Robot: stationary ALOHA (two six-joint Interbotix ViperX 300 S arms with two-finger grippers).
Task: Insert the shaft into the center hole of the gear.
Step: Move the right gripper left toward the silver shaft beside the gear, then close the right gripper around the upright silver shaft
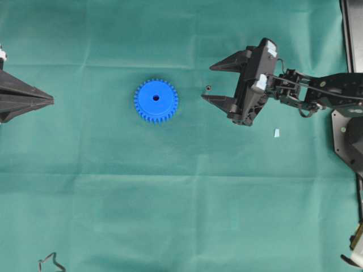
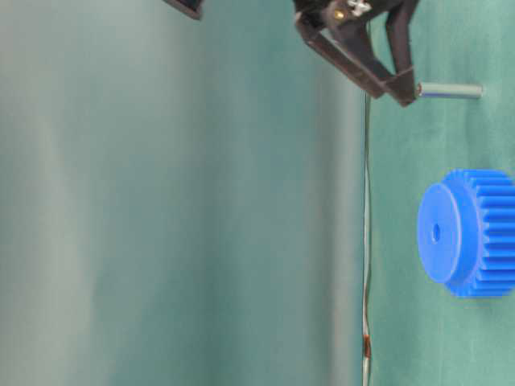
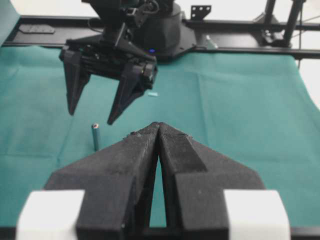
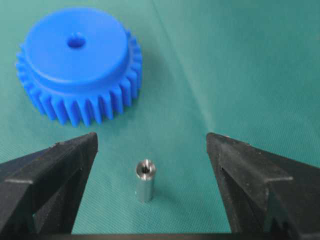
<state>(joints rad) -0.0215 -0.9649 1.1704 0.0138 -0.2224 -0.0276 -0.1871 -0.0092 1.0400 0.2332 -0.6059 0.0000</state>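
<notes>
since the shaft (image 4: 145,180) stands upright on the green desk (image 1: 181,215), just beside the gear (image 1: 156,101) and apart from it, the right gripper (image 1: 207,84) hangs with its fingers (image 4: 55,175) spread wide to either side of it, touching nothing, apparently lined up for a pinch. left gripper (image 3: 158,131) waits at the far edge, fingers pressed together and empty. no containers here; the gear lies flat, its center hole (image 4: 76,41) facing up and unfilled.
</notes>
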